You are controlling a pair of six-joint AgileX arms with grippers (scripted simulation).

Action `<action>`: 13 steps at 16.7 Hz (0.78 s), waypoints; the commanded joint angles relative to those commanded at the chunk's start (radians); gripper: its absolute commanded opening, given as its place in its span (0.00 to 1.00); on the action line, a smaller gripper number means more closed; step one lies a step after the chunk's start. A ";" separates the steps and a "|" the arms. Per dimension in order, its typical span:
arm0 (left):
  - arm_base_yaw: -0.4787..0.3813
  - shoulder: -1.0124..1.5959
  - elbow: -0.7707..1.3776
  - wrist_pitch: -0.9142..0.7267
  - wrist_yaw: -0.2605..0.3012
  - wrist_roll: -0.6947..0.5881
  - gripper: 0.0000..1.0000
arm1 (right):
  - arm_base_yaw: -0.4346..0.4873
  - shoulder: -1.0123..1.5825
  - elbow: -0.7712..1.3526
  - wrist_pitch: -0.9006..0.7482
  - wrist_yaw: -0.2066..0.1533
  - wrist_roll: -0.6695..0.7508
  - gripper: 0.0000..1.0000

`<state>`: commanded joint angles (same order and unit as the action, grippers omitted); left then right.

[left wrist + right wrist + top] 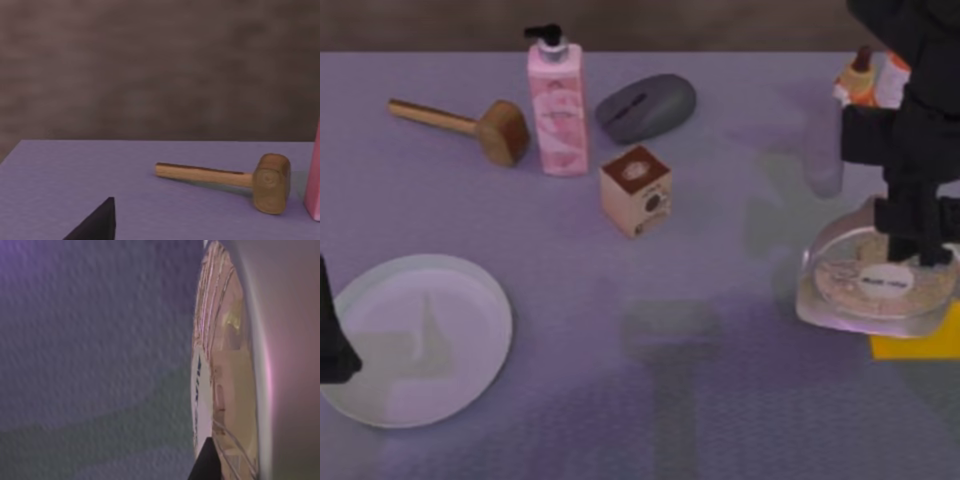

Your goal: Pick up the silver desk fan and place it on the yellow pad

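Observation:
The silver desk fan is at the table's right side, its tan mottled face turned up and its shiny ring catching light. Its near right edge overlaps the yellow pad, of which only a strip shows at the right border. My right gripper comes down onto the fan's far right rim and is shut on it. The right part of the right wrist view is filled by the fan's face and rim, with one dark fingertip lying against it. My left gripper is parked at the table's left edge, open, one fingertip showing.
A white plate lies front left. Along the back are a wooden mallet, a pink pump bottle and a grey mouse. A small tan box stands mid-table. An orange-and-white bottle stands behind my right arm.

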<state>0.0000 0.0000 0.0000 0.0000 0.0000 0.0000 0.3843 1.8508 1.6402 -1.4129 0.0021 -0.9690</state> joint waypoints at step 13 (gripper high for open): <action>0.000 0.000 0.000 0.000 0.000 0.000 1.00 | -0.216 -0.096 -0.074 0.020 -0.005 -0.425 0.00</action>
<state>0.0000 0.0000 0.0000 0.0000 0.0000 0.0000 0.1682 1.7551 1.5659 -1.3929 -0.0026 -1.3936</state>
